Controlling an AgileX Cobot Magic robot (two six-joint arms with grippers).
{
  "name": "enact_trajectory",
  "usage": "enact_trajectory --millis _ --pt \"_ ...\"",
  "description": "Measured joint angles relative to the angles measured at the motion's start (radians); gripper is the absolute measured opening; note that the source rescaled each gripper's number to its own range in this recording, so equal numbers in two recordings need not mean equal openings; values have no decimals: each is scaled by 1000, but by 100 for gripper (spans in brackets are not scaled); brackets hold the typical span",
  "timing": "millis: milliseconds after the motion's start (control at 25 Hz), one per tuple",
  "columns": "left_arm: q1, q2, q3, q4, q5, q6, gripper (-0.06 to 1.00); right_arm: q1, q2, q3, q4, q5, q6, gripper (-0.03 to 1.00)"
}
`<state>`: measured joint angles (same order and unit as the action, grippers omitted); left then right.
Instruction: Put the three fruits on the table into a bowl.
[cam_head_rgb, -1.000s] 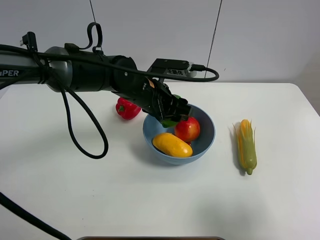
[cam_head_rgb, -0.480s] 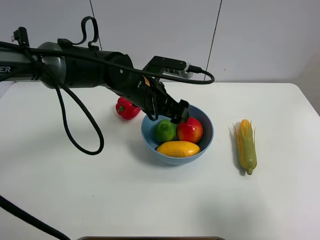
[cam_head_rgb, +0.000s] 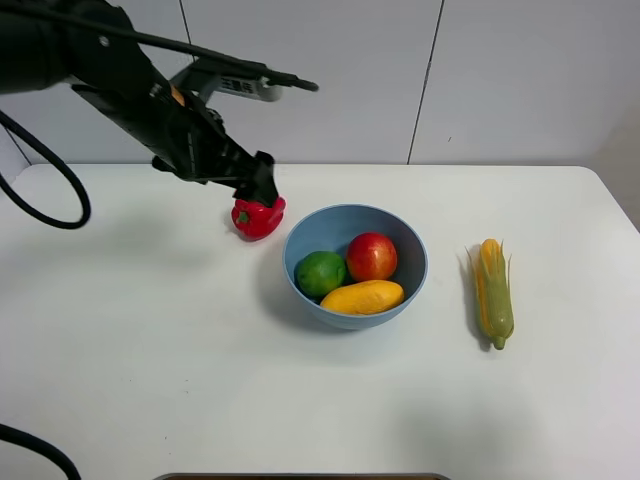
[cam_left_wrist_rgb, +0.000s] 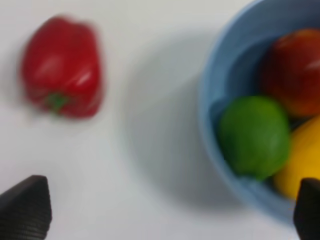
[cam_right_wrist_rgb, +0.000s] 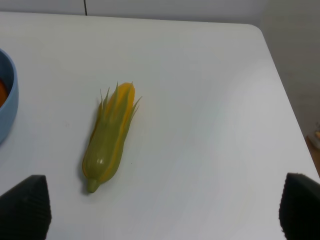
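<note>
red pepper (cam_head_rgb: 257, 217) just beside blue bowl (cam_head_rgb: 410, 285), corn (cam_head_rgb: 492, 291) well apart, both arms' fingers (cam_left_wrist_rgb: 25, 212) spread empty

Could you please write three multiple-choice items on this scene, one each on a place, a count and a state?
1. Where is the corn?
A. in the bowl
B. on the table, right of the bowl
C. beside the pepper

2. How many fruits lie in the bowl?
A. one
B. two
C. three

3. What does the left gripper hold?
A. nothing, jaws apart
B. the lime
C. the pepper

Key: 1 B, the corn lies on the table apart from the bowl. 2 C, the lime, apple and mango are inside. 3 A, nothing sits between its fingertips, and the pepper rests on the table.
</note>
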<state>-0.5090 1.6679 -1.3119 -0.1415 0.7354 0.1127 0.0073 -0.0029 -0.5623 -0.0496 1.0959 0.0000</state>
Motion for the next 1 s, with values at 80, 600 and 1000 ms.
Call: enact_trajectory --millis 80,600,1000 --pt "51 -41 0 1 63 0 98 0 0 0 0 0 0 78" --pt "274 -203 0 54 468 1 98 0 0 0 0 0 0 78" --pt "286 -478 8 204 476 3 98 0 0 0 0 0 0 78"
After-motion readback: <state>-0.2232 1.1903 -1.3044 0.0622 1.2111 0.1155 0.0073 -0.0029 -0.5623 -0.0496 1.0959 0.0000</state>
